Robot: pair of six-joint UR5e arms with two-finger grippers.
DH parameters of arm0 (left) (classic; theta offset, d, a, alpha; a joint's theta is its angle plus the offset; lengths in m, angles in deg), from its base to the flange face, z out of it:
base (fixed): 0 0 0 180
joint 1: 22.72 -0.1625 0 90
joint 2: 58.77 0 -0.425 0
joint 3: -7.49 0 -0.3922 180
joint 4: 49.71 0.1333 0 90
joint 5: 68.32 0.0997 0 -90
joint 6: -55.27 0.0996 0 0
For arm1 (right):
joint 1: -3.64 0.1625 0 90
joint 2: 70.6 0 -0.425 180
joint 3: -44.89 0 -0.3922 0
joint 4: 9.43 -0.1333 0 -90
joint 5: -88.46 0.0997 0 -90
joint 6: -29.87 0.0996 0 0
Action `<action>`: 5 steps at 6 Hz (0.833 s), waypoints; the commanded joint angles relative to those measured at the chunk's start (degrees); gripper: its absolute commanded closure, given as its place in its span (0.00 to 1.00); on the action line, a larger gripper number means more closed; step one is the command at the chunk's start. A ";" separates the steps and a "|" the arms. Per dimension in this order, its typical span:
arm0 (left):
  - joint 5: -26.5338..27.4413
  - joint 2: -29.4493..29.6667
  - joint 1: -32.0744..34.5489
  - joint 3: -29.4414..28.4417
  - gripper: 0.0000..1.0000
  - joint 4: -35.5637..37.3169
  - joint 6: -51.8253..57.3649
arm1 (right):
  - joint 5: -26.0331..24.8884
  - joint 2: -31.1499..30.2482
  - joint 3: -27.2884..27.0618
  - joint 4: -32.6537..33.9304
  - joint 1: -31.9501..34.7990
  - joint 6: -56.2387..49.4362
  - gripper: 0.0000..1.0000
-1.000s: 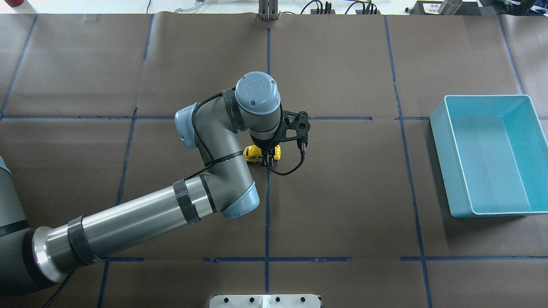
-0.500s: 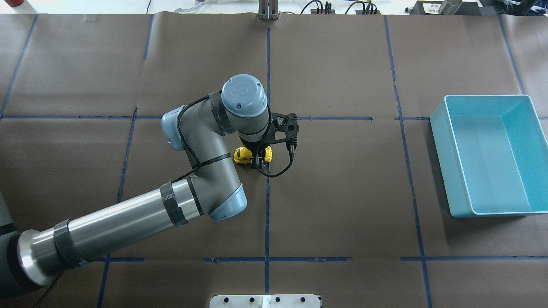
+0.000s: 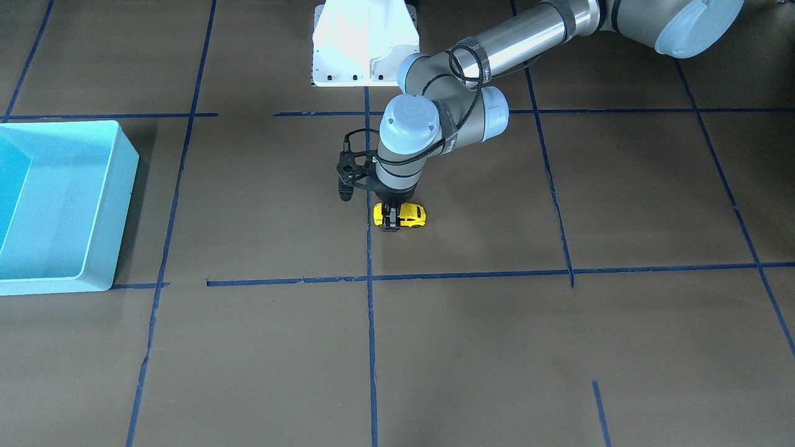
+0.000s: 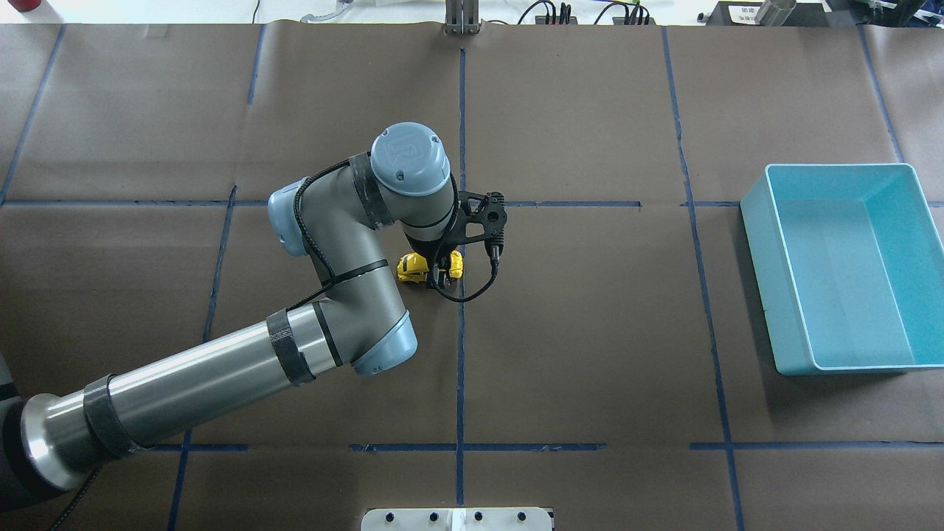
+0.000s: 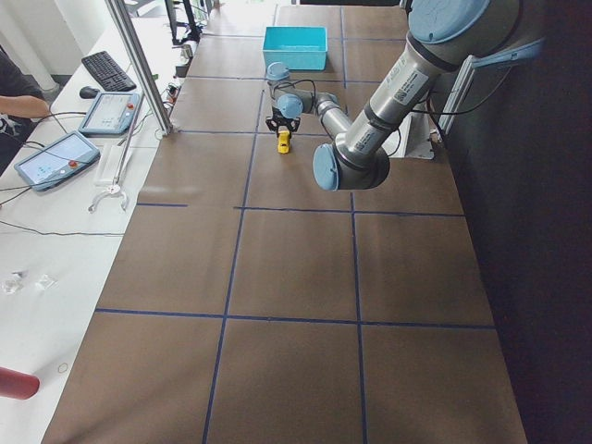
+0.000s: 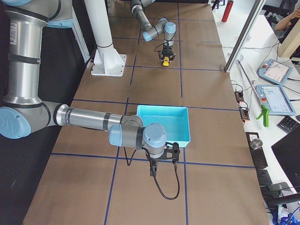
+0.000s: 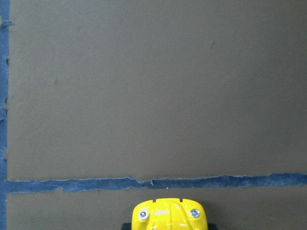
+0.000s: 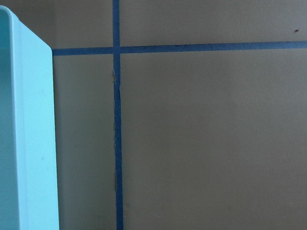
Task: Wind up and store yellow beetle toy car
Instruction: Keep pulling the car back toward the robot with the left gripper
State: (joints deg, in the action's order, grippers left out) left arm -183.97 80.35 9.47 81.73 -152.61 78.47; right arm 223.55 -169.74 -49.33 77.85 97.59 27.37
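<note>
Left jaws clamp yellow car (image 4: 411,267) on surface, likely mid wind-up; bin (image 4: 848,280) empty, storing left; right jaws can't tell.

The left arm (image 4: 221,376) reaches in from the robot-side left corner of the worktop, elbow bent, with its wrist (image 4: 409,166) turned straight down over the middle of the worktop. There the left gripper (image 3: 391,223) stands vertical, low at the surface, its fingers clamped across the yellow beetle toy car (image 3: 411,215). The right arm (image 6: 89,119) stretches out level near the worktop's right end, and the right gripper (image 6: 153,169) points down close above the surface; whether it is open or closed cannot be told.
</note>
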 commanded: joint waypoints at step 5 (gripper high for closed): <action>-1.25 -6.40 0.59 5.47 1.00 -1.42 0.35 | 0.00 0.00 0.00 0.09 0.00 -0.05 0.00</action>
State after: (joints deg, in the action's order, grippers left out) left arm -185.08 74.62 9.91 86.88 -153.64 78.79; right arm 223.55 -169.74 -49.33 77.88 97.59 27.33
